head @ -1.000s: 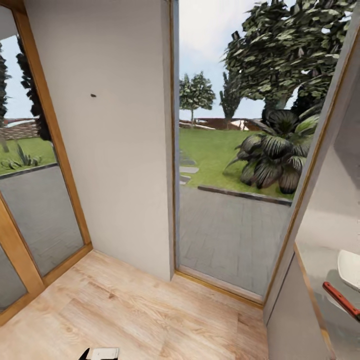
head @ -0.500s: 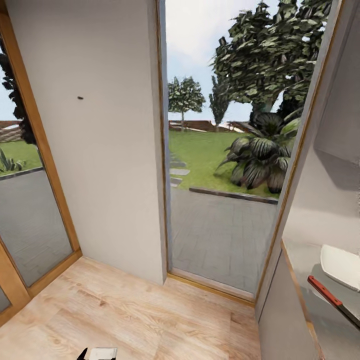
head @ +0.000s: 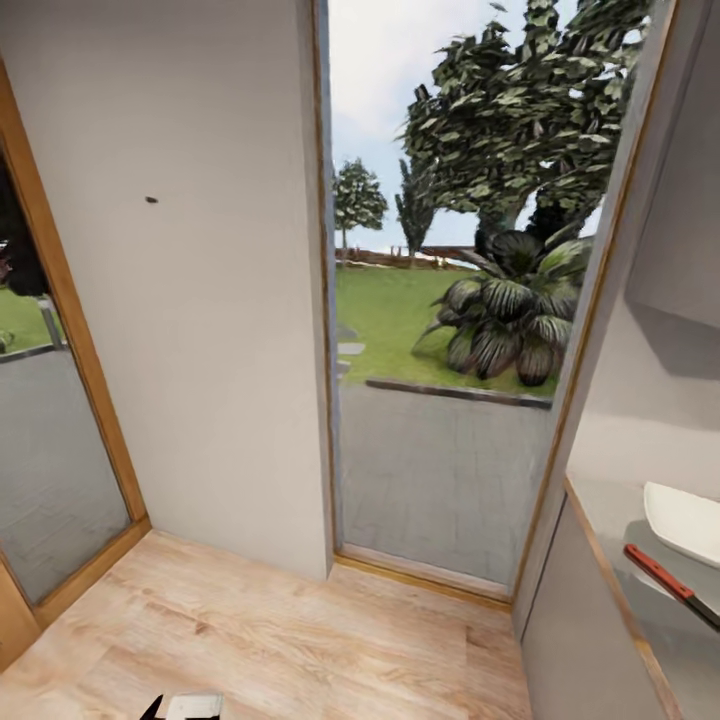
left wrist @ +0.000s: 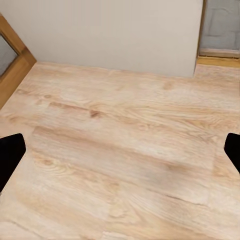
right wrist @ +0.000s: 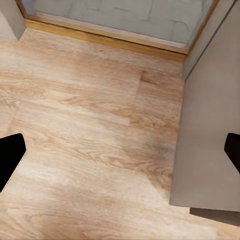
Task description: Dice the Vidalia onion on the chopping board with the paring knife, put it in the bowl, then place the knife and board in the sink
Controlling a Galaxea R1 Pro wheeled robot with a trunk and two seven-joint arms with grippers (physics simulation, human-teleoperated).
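Note:
At the right edge of the head view, a white bowl point(head: 685, 522) sits on the grey countertop point(head: 605, 505). Just in front of the bowl lies the paring knife point(head: 655, 571), red handle towards me and dark blade running off the frame. My left gripper point(left wrist: 120, 152) hangs open over bare wood floor, its black fingertips point(left wrist: 10, 156) wide apart. My right gripper point(right wrist: 120, 152) is open too, above the floor beside a grey cabinet side point(right wrist: 210, 125). The onion, chopping board and sink are out of view.
A pale wall panel point(head: 210, 300) stands straight ahead between wood-framed glass doors point(head: 440, 470) that look onto a paved yard and garden. Pale wood floor point(head: 300, 640) stretches ahead. The cabinet end point(head: 575, 640) rises at the right.
The whole head view has shifted: wall, doors and garden slid left and the bowl and knife came further into frame, so the camera has turned right. Nothing was grasped or released.

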